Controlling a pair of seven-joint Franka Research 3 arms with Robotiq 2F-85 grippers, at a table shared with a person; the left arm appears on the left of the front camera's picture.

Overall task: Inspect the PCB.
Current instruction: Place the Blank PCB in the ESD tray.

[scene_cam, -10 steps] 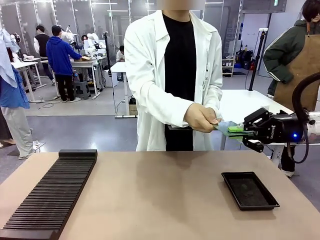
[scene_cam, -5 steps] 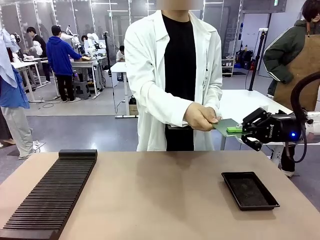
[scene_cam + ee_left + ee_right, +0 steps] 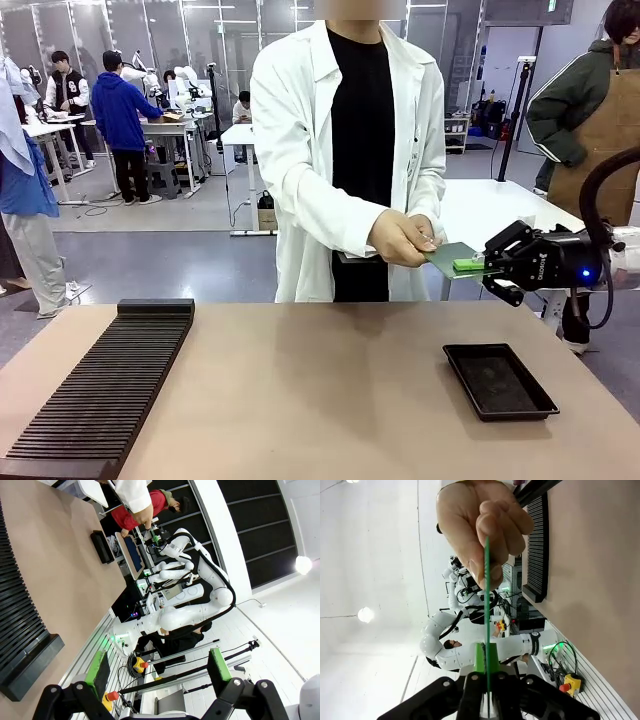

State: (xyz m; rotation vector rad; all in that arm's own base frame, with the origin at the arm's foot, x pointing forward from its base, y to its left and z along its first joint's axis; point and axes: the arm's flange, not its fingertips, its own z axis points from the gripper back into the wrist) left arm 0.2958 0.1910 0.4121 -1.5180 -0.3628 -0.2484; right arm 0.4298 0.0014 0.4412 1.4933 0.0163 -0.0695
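The PCB (image 3: 450, 257) hangs in the air just beyond the far edge of the desk (image 3: 320, 400), toward its far right corner. It lies nearly flat and is gripped at both ends. The person's hand (image 3: 400, 238) pinches the end nearer the middle of the desk between thumb and fingers. The right tool (image 3: 478, 264) is clamped on the other end, its green pads pressed against the board's two faces.

In the right wrist view the PCB (image 3: 486, 600) shows edge-on as a thin green line. It runs from the right tool (image 3: 486, 666) up into the person's hand (image 3: 480, 525), with the pads tight on either side of it.

The left tool (image 3: 158, 669) stands wide, its two green pads (image 3: 98, 672) well apart with nothing between them. Its wrist view looks along the desk (image 3: 60, 555) past the black slotted rack (image 3: 22, 625).

A shallow black tray (image 3: 500, 381) lies on the desk near the right edge, below the PCB and well apart from it. The black slotted rack (image 3: 100, 390) runs along the left edge down to the near left corner.
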